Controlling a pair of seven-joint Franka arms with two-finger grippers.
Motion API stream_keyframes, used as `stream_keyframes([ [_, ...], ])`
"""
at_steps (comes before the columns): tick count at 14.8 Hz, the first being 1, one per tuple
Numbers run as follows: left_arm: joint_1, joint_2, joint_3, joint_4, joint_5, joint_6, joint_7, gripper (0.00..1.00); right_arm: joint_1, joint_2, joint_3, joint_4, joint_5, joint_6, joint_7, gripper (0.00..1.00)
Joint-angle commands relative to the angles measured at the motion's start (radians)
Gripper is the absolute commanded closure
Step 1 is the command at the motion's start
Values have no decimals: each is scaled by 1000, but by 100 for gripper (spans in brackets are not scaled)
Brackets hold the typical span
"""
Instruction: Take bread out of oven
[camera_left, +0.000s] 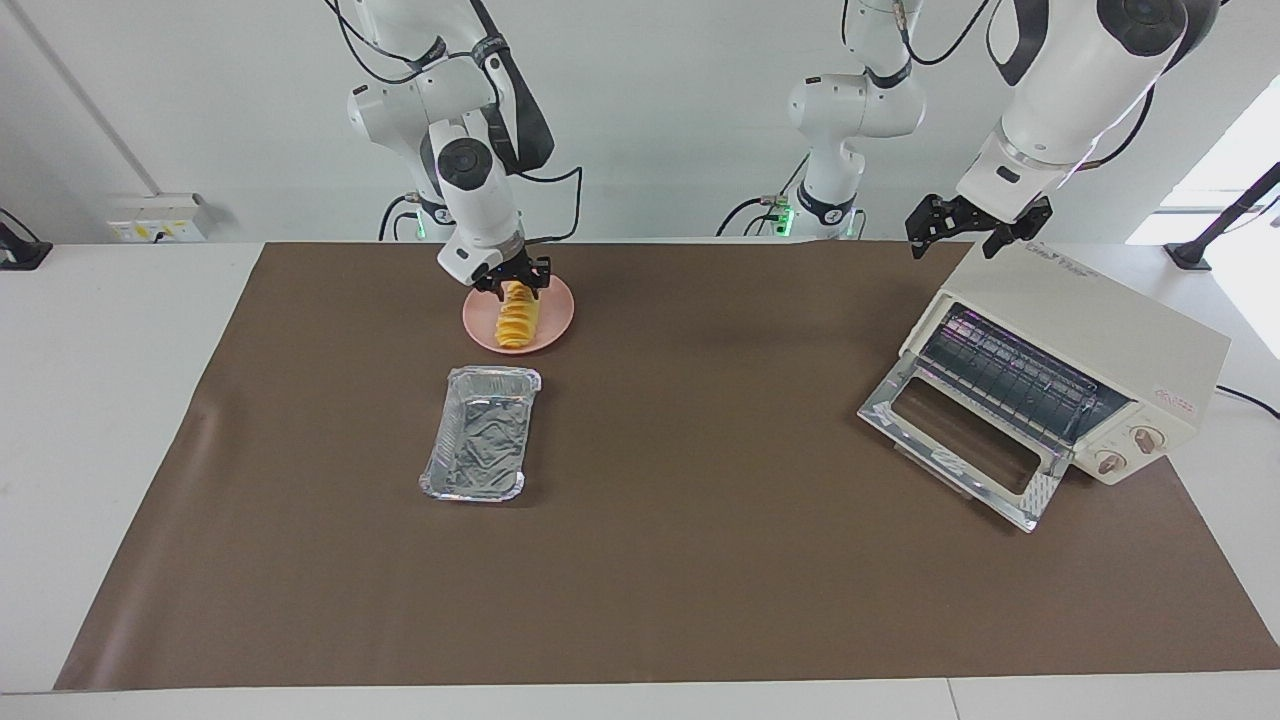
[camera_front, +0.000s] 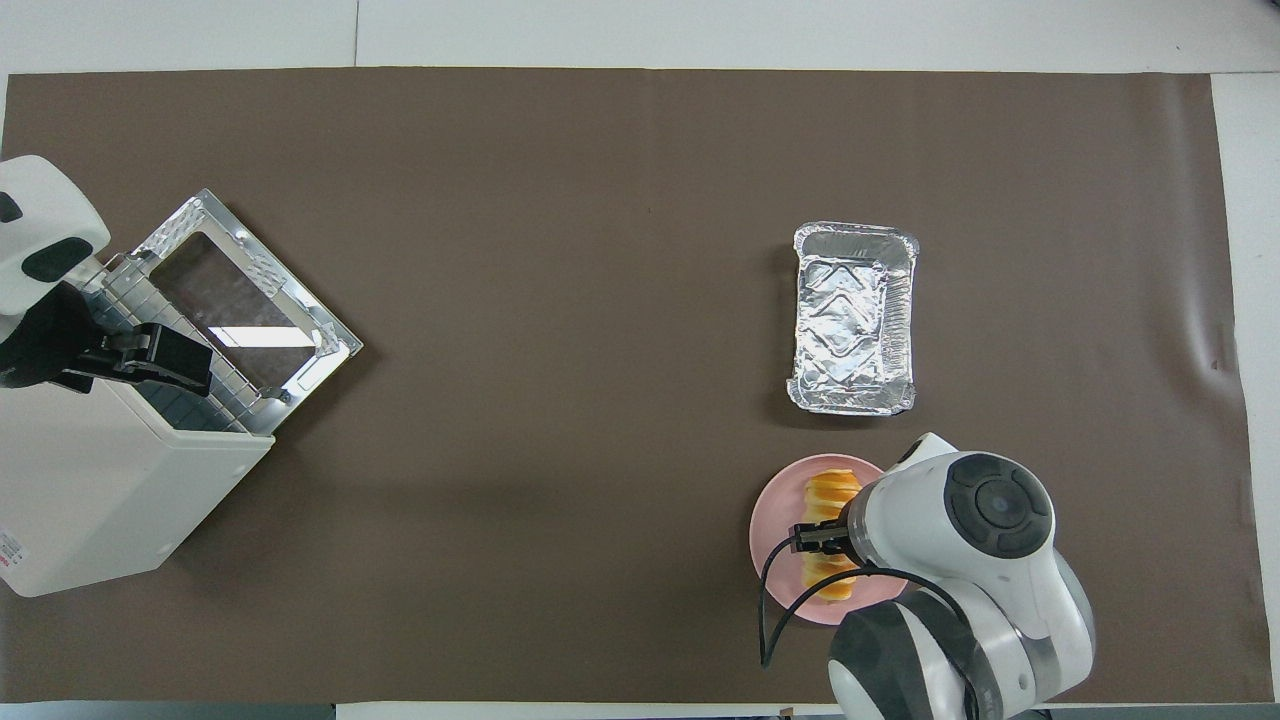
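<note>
The bread (camera_left: 517, 322), a small golden ridged loaf, lies on a round pink plate (camera_left: 560, 312) toward the right arm's end of the table. It also shows in the overhead view (camera_front: 832, 488) on the plate (camera_front: 772, 522). My right gripper (camera_left: 512, 285) is just over the bread's middle and covers it in the overhead view (camera_front: 822, 537). The cream-white oven (camera_left: 1085, 320) stands toward the left arm's end with its glass door (camera_left: 960, 440) dropped open and its wire rack bare. My left gripper (camera_left: 962, 240) hangs open and empty over the oven's top.
An empty silver foil tray (camera_left: 480, 432) lies just farther from the robots than the plate, also seen in the overhead view (camera_front: 852, 320). A brown mat (camera_left: 700, 560) covers the table between the tray and the oven.
</note>
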Motion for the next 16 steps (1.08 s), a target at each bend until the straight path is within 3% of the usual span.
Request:
stream_keyframes([
  [1,11,-9,-6,-2,16,3,4,0,-52,10,-4,169,-53,-165,-65,0],
  [4,11,-9,-6,-2,16,3,4,0,-152,8,-4,334,-68,-308,-167,0],
  [8,11,-9,-6,-3,16,3,4,0,-285,16,-4,476,-181,-376,-370,0],
  [13,11,-9,-6,-2,16,5,4,0,-410,26,-6,601,-185,-454,-385,0],
  [16,11,-9,-6,-2,16,3,4,0,-437,108,-7,737,-160,-540,-382,0],
])
